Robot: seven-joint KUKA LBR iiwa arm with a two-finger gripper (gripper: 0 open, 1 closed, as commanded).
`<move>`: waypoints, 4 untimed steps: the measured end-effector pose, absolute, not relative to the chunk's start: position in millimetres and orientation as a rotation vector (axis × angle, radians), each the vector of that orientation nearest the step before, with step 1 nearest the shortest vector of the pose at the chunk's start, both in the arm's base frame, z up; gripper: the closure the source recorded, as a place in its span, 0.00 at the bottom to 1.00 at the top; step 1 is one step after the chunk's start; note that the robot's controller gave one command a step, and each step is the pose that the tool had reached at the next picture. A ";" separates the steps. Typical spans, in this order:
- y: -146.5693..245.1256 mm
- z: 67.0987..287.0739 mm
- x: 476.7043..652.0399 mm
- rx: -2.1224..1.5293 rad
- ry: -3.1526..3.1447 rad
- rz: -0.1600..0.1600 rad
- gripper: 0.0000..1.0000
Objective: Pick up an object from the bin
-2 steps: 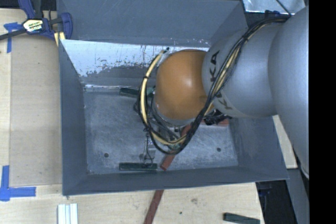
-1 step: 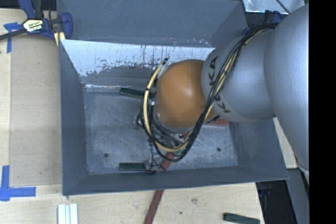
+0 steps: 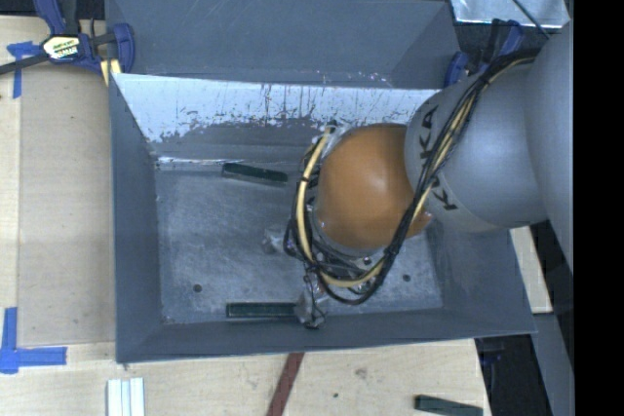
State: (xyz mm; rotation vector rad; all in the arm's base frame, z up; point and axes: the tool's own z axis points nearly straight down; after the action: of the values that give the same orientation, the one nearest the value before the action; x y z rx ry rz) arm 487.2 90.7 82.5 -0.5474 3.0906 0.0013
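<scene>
Looking down on the bin [image 3: 195, 239], you see your hand [image 3: 313, 310] low at the near wall, under the arm's orange cover [image 3: 361, 185]; you cannot tell whether it is apart or together. A dark flat bar [image 3: 255, 311] lies along the near wall, one end reaching the hand. A second dark bar [image 3: 255, 173] lies well apart by the far wall.

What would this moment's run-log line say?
arm in grey metal bin | tip beside dark flat strip at front | second dark strip at back
</scene>
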 end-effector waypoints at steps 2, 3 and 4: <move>42.3 81.6 498.7 -0.878 3.015 0.002 1.00; 42.3 81.6 498.7 -0.878 3.015 0.002 1.00; 37.7 151.5 507.8 -0.731 3.052 0.001 0.00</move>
State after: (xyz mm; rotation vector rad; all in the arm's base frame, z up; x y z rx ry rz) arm 507.8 37.7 151.5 -0.7309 3.0525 0.0007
